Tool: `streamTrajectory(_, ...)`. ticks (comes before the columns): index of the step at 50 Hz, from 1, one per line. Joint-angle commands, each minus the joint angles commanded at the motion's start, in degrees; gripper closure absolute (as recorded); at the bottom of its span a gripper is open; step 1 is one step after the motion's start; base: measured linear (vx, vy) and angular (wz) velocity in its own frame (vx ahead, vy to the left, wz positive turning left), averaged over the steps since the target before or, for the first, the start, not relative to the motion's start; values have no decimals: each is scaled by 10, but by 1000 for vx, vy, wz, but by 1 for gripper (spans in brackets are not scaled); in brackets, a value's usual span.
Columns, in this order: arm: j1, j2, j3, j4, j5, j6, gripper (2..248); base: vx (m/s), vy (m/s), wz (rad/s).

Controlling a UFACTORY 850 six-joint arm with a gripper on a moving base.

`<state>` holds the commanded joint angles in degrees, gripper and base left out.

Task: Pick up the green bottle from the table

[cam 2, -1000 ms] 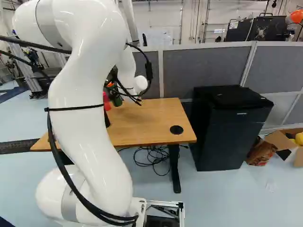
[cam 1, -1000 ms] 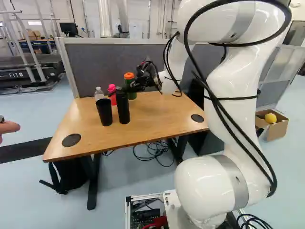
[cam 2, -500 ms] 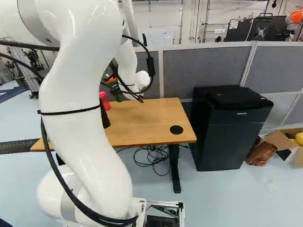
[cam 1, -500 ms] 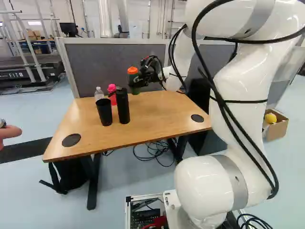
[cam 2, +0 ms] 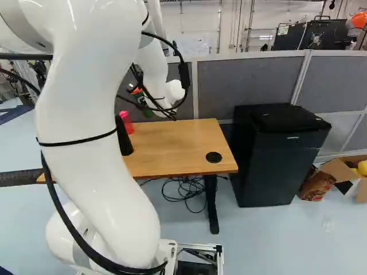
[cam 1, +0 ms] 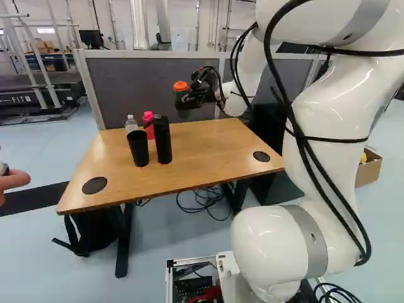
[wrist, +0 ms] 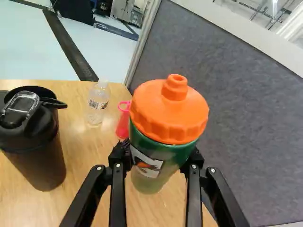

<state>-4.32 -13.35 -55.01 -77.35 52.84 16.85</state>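
My gripper (cam 1: 190,98) is up over the far part of the wooden table (cam 1: 205,154), holding the green bottle (cam 1: 182,101) with its orange lid upward. The bottle's base hangs clear of the tabletop in the left base view. In the wrist view the two fingers of the gripper (wrist: 157,157) press the bottle (wrist: 165,150) from both sides, below the lid; the fingers are black.
On the table stand a black cup (cam 1: 138,148), a black bottle (cam 1: 162,140), a pink bottle (cam 1: 149,124) and a clear bottle (cam 1: 131,124). A grey partition (cam 1: 145,88) rises behind the table. A black fridge (cam 2: 278,154) stands beside it.
The arm has raised the green bottle off the table and brought it slightly back to the right in the left base view. The base and the other table items have stayed put.
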Motion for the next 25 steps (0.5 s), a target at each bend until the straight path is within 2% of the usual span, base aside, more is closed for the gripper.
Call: streamTrajectory(25, -24, 17, 16, 0, 0, 0, 137, 0, 0, 0)
